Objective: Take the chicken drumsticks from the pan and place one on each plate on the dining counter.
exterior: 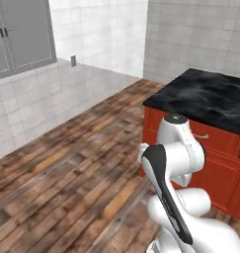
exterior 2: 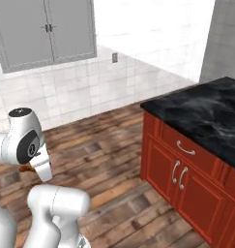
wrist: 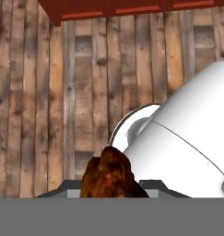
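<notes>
One chicken drumstick [wrist: 111,173], a lumpy orange-brown piece, sits between the fingers of my gripper [wrist: 112,186] at the bottom of the hand view. The gripper is shut on it and points down at the wooden floor. The drumstick covers the middle of the fingertips. In the right base view a sliver of the same brown [exterior 2: 27,168] peeks out under the folded arm. The pan and the plates are out of view.
A black marble worktop [exterior: 210,96] over red cabinets with handled drawers [exterior 2: 184,162] stands to the right. Its red base [wrist: 132,7] runs along the top of the hand view. Wooden floor [exterior: 67,173] stretches to the left, up to the tiled walls.
</notes>
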You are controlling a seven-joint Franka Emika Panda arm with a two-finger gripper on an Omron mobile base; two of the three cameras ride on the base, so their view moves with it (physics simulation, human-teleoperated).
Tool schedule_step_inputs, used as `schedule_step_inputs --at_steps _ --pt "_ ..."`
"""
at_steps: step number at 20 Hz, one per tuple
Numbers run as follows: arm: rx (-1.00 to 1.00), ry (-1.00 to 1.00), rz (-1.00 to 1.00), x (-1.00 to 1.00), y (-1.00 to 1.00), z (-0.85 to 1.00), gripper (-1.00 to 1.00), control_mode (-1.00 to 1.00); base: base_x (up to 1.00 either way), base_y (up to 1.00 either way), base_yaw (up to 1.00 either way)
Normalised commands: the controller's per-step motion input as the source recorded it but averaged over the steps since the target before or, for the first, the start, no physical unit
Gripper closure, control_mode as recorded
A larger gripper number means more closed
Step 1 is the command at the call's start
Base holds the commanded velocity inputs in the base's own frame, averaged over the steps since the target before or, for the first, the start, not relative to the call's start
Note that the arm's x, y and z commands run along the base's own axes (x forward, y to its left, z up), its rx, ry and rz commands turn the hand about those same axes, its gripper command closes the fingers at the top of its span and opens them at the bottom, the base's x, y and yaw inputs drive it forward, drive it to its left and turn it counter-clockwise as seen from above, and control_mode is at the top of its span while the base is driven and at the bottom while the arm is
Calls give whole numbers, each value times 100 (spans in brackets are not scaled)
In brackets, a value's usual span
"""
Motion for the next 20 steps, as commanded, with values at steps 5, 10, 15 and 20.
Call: schedule_step_inputs --at_steps 5,10,15,20 --pt "0 0 0 0 0 0 100 100 100 51 -47" --pt "0 0 0 0 0 0 100 100 100 82 -43" --pt "0 0 0 0 0 0 100 100 100 91 -42" --pt "0 0 0 0 0 0 100 100 100 74 -49"
